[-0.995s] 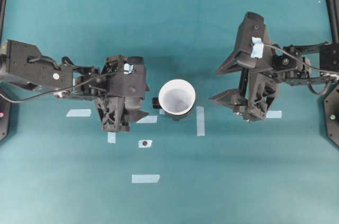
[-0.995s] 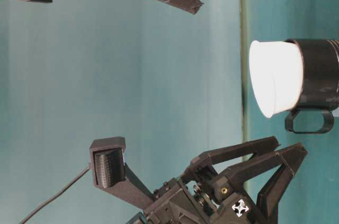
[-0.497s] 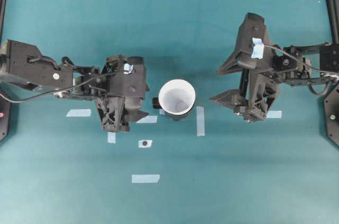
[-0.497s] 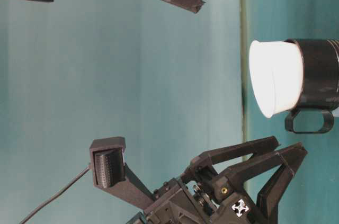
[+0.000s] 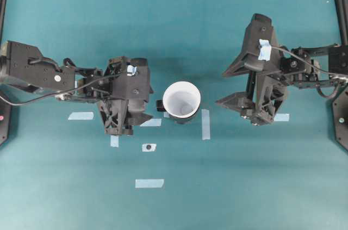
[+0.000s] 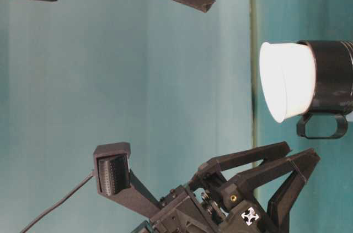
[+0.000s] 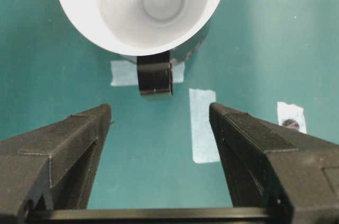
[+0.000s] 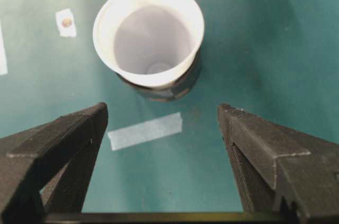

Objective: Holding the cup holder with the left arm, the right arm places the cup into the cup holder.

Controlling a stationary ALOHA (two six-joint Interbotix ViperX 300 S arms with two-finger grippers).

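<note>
Tape strips (image 5: 205, 124) flank cup (image 5: 181, 98) seated in cup holder (image 5: 161, 105); left tool (image 7: 159, 115) and right tool (image 8: 161, 115) released.

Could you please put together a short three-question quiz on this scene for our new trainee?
1. True or false: the cup already sits inside the cup holder.
2. Which tool holds something? A) left tool B) right tool C) neither
3. Fill in: seen from overhead, the holder's handle points toward the ____ arm.

Key
1. True: the white cup's base is sunk into the black holder, its rim standing above.
2. C: both tools are open and apart from the cup.
3. Left.
</note>
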